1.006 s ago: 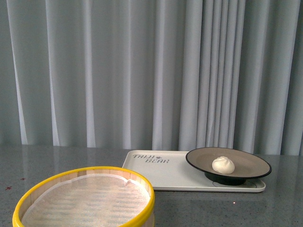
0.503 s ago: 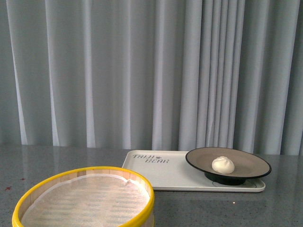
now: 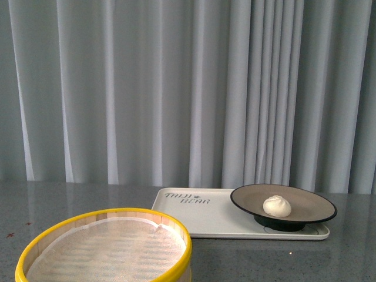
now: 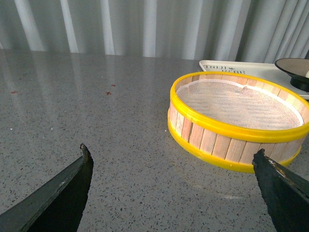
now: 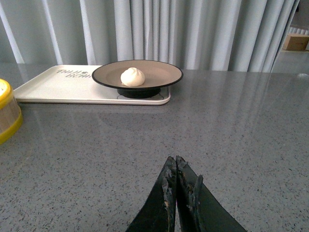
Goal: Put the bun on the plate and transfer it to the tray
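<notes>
The white bun [image 3: 277, 205] sits on the black-rimmed plate [image 3: 311, 202], which stands on the right end of the cream tray [image 3: 205, 217] with dark lettering. The right wrist view shows the same bun [image 5: 132, 76], plate [image 5: 164, 71] and tray [image 5: 58, 87] far ahead. My right gripper [image 5: 175, 159] is shut and empty, low over the grey table, well short of the tray. My left gripper [image 4: 171, 154] is open and empty, its fingers [image 4: 72, 188] wide apart over bare table beside the steamer basket. Neither gripper shows in the front view.
A yellow-rimmed wooden steamer basket [image 3: 106, 247] lined with white cloth stands at the front left; it also shows in the left wrist view [image 4: 236, 116]. The grey speckled table [image 5: 217, 125] spreads around. Grey curtains [image 3: 176, 88] hang behind.
</notes>
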Motion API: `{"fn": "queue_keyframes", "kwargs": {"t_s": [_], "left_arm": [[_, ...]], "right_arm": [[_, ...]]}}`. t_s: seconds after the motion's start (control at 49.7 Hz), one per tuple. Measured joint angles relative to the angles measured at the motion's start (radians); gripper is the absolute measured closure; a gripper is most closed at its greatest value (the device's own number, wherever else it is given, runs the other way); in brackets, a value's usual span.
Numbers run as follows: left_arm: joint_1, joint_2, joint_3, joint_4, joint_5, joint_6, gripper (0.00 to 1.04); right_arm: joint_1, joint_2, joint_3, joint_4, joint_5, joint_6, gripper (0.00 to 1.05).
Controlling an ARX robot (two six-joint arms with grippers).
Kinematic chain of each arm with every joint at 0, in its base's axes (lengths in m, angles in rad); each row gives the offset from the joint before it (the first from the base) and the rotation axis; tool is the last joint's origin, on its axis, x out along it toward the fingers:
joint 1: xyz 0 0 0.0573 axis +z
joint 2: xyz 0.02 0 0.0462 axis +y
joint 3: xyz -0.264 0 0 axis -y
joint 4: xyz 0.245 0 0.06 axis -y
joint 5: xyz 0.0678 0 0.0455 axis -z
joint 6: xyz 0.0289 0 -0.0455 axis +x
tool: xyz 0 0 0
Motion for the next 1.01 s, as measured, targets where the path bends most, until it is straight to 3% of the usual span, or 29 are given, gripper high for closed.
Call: {"fn": "queue_keyframes", "kwargs": {"t_s": [0.463,0.563,0.764,1.006], "left_arm": [[0.0,0.0,0.0,0.0,0.0,0.0,0.07],[0.0,0.0,0.0,0.0,0.0,0.0,0.07],[0.0,0.0,0.0,0.0,0.0,0.0,0.07],[0.0,0.0,0.0,0.0,0.0,0.0,0.07]], "right_arm": [[0.0,-0.122,0.0,-0.122,0.0,0.0,1.03],[0.0,-0.254,0.0,-0.287,-0.002,0.0,1.03],[0.0,-0.29,0.0,-0.296,-0.002,0.0,1.03],[0.0,-0.29,0.0,-0.296,-0.003,0.0,0.5]]}}
